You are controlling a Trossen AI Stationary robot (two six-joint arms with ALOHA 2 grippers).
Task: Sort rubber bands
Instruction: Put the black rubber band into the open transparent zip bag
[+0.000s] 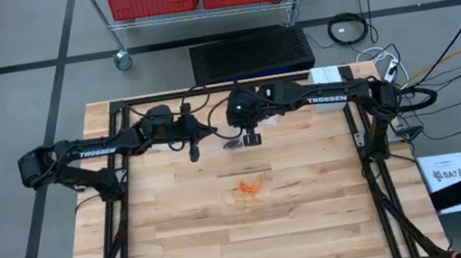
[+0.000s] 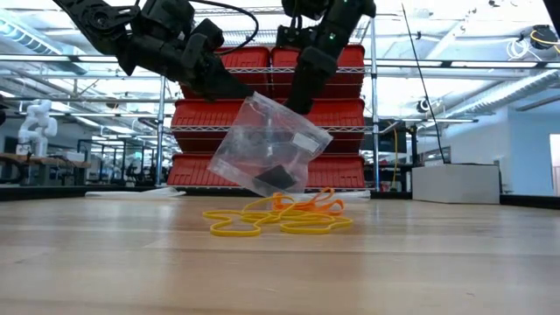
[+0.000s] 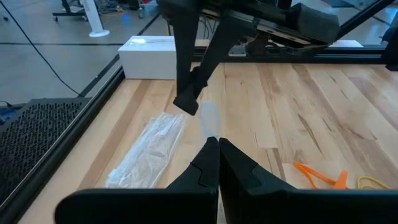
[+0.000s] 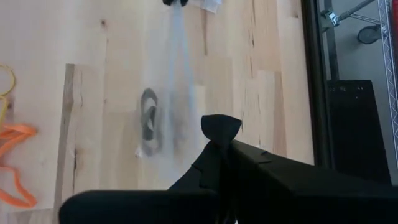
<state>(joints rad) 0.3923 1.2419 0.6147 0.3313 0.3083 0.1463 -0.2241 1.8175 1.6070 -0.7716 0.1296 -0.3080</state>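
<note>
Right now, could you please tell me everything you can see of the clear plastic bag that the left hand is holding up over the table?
The clear plastic bag is a small, thin, see-through pouch, wrinkled and glossy. It hangs tilted above the wooden table, one lower corner pointing down, not touching the wood. The left hand pinches its upper edge on one side, and the right hand is shut beside it without holding it. Something small and dark lies inside near the low corner. Orange and yellow rubber bands lie on the table in front of it in the low view.
</note>
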